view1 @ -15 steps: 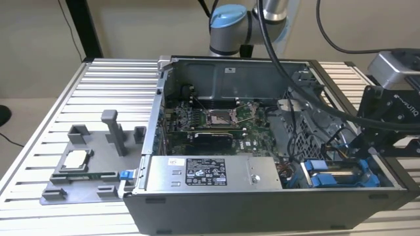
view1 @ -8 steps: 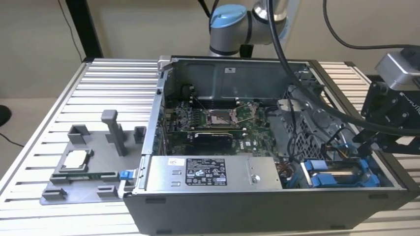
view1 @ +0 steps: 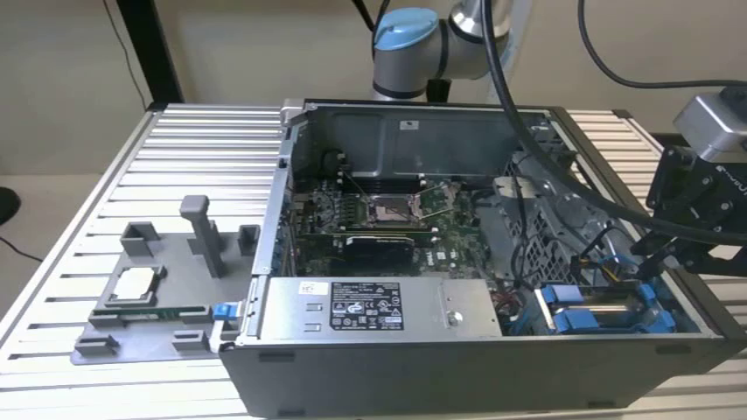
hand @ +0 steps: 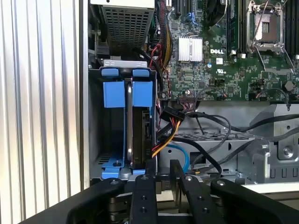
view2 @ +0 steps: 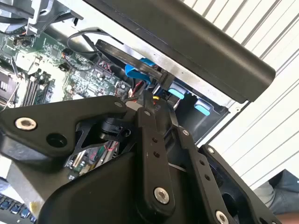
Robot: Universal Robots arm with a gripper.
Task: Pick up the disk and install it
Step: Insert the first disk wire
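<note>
The disk (hand: pixel 135 126), framed by its blue bracket, stands on edge in the drive bay at the front corner of the open computer case (view1: pixel 467 367), beside the grey power supply box (view1: pixel 373 308). The gripper (hand: pixel 159 175) sits directly at the disk's near end; whether its fingers are clenched cannot be told. The case rests on the slatted bench (view1: pixel 198 149).

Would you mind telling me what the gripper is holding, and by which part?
It cannot be told: the gripper sits at the end of the disk in its bay, contact hidden.

Blue-bracketed disk (hand: pixel 135 121) edge-up in bay
</note>
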